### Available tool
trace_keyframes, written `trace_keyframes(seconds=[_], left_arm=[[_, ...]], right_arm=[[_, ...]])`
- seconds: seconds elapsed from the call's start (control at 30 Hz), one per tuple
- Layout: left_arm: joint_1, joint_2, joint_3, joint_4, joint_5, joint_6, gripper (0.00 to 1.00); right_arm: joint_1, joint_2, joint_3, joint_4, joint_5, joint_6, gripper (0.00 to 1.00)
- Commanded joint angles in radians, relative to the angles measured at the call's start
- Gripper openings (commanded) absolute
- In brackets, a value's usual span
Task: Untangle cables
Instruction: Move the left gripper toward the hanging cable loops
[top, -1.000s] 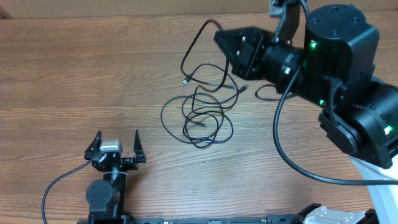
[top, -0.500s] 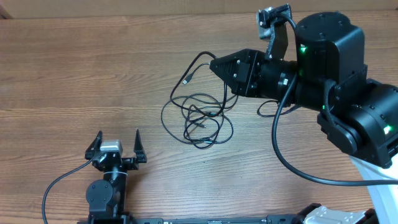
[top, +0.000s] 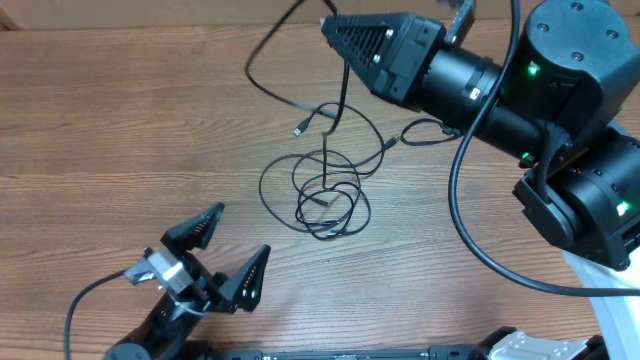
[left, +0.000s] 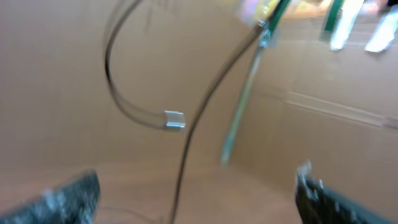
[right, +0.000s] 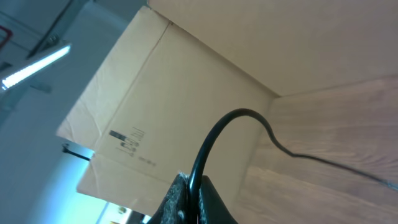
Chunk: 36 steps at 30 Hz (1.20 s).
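Cables (top: 326, 196) pinched in tight-closed right tool (top: 330, 27); left tool (top: 224, 251) spread wide, empty.

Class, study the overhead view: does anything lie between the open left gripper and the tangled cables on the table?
Nothing visible does; only bare table separates the left gripper from the cables.

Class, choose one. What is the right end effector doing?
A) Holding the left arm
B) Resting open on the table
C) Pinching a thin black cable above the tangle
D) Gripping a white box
C: the right end effector is shut on a cable that runs down to the tangle on the table.
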<state>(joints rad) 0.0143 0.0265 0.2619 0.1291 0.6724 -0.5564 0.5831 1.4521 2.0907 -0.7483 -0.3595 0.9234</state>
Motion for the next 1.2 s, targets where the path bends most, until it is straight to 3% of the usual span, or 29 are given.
trace_keyframes(seconds=[0.0,0.3,0.43,0.57,0.7,0.77,0.87,1.07,1.17], left_arm=[[-0.002,0.119,0.266,-0.274,0.094,0.197,0.99],[-0.002,0.53,0.78,-0.991,0.114,0.375,1.0],[-0.002,0.665,0.893,-1.194,0.116,0.422,1.0],[-0.002,0.742,0.896,-1.203,0.133,0.397,0.99],[-0.002,0.818,0.896,-1.297,0.215,0.192,1.0],[-0.002,0.847,0.896,-1.323,0.216,0.144,1.0],[-0.003,0.889,0.896,-1.34,0.213,0.16,1.0],[-0.068,0.932,0.894,-1.374,0.218,0.347,0.98],[-0.118,0.941,0.888,-1.366,0.192,0.351,0.97]], right_arm=[[-0.003,-0.01,0.009,0.016,0.014,0.102,0.04],[-0.003,0.004,0.009,0.037,0.026,0.101,0.04],[-0.003,0.015,0.009,0.044,0.044,0.098,0.04],[-0.003,0.027,0.009,0.045,0.044,0.101,0.04],[-0.003,0.031,0.009,0.051,0.044,0.102,0.04],[-0.003,0.031,0.009,0.052,0.044,0.103,0.04],[-0.003,0.031,0.009,0.051,0.043,0.125,0.04],[-0.003,0.031,0.009,0.079,0.045,0.125,0.04],[-0.003,0.031,0.009,0.094,0.048,0.125,0.04]])
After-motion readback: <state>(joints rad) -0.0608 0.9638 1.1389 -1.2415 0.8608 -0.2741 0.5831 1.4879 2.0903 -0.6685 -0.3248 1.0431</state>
